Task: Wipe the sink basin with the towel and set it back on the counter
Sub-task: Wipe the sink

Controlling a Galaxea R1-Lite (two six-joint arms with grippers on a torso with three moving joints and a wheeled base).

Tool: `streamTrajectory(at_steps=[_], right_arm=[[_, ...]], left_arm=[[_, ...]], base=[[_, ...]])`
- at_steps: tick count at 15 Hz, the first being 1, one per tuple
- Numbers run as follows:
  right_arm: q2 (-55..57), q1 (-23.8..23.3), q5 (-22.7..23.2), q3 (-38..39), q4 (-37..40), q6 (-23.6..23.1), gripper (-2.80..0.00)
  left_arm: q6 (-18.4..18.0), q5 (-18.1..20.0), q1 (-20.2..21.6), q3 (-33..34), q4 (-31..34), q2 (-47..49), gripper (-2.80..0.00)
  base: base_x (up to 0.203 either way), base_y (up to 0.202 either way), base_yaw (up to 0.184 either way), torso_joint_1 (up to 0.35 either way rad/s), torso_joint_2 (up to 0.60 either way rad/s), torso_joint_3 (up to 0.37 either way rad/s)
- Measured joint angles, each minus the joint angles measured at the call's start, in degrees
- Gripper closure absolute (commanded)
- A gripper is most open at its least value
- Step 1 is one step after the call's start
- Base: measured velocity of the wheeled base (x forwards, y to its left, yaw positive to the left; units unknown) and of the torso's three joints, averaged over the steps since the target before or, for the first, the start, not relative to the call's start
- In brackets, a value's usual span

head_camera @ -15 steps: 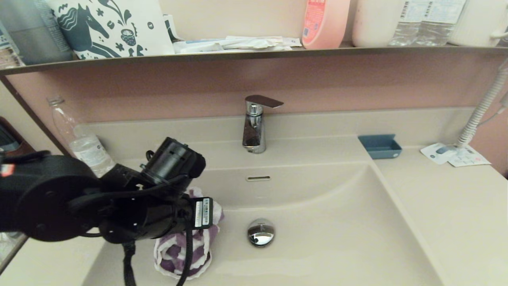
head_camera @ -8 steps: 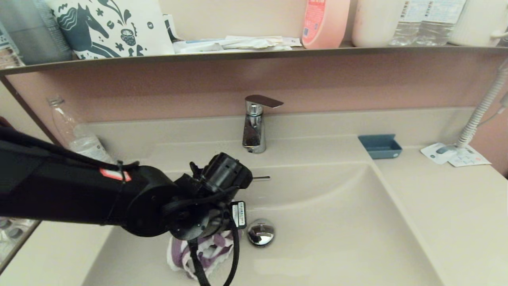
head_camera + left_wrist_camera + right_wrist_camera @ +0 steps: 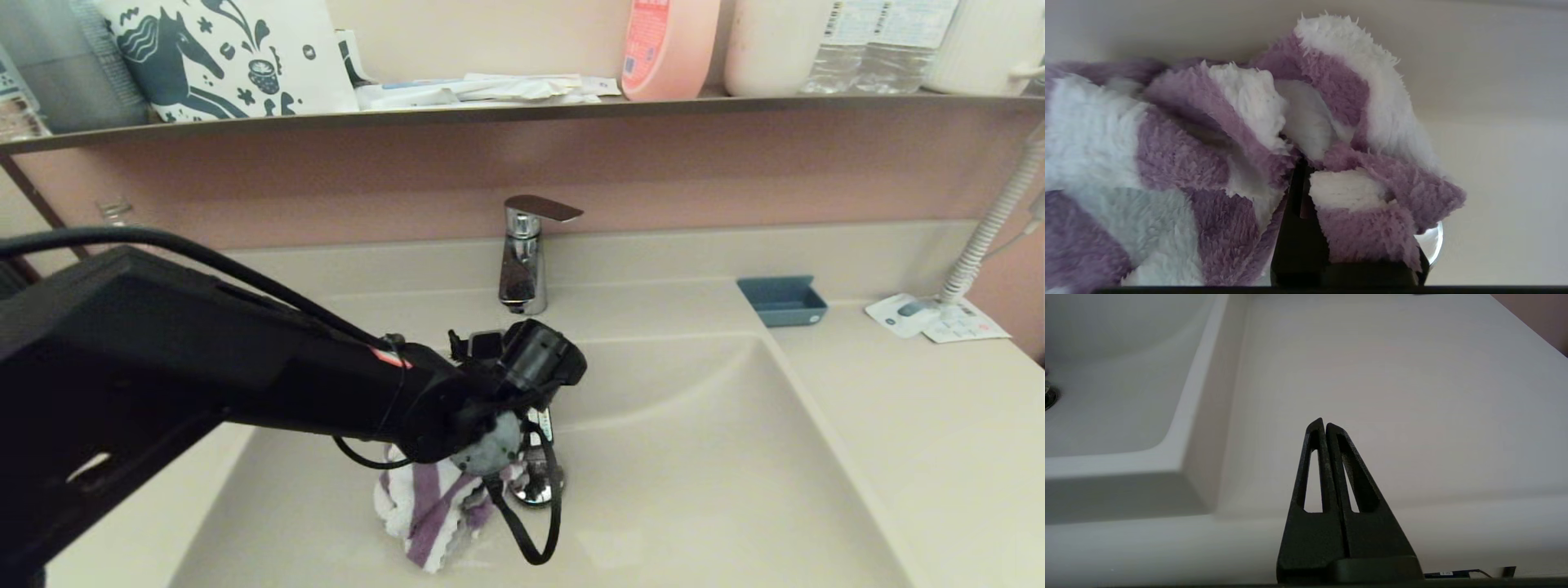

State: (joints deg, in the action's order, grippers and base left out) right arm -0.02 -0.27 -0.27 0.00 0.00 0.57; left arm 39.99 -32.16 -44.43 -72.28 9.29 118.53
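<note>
— Supports?
— A cream-beige counter (image 3: pixel 914 425) fills the lower frame, with a sink basin (image 3: pixel 718 457) sunk into its centre. A dark-edged shelf (image 3: pixel 522 110) runs across the top.

— On the counter?
— Chrome faucet (image 3: pixel 522 261), centre, behind the basin. Small blue tray (image 3: pixel 782 300), right of centre. Printed leaflets (image 3: pixel 935 318), far right.

— In the basin?
— A purple-and-white striped towel (image 3: pixel 433 506), lower centre, on the basin floor beside the chrome drain plug (image 3: pixel 539 488).

— On the shelf?
— Horse-patterned bag (image 3: pixel 229 57), upper left; flat papers (image 3: pixel 490 88), centre; pink bottle (image 3: pixel 669 45); clear water bottles (image 3: pixel 882 41), upper right.
</note>
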Motion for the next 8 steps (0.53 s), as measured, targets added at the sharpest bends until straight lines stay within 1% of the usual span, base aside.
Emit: streamTrajectory(at_steps=[5, 8], right_arm=[[0.00, 0.00, 0.02, 0.00, 0.00, 0.00, 0.00], [0.00, 0.00, 0.00, 0.00, 0.00, 0.00, 0.00]], left_arm=[[-0.02, -1.02, -3.17, -5.97, 0.76, 5.30, 0.00], [0.00, -1.08, -4.84, -11.88, 4.21, 8.31, 0.00]], base=[[0.000, 0.000, 0.000, 0.000, 0.00, 0.000], [0.000, 0.000, 0.000, 0.000, 0.00, 0.000]])
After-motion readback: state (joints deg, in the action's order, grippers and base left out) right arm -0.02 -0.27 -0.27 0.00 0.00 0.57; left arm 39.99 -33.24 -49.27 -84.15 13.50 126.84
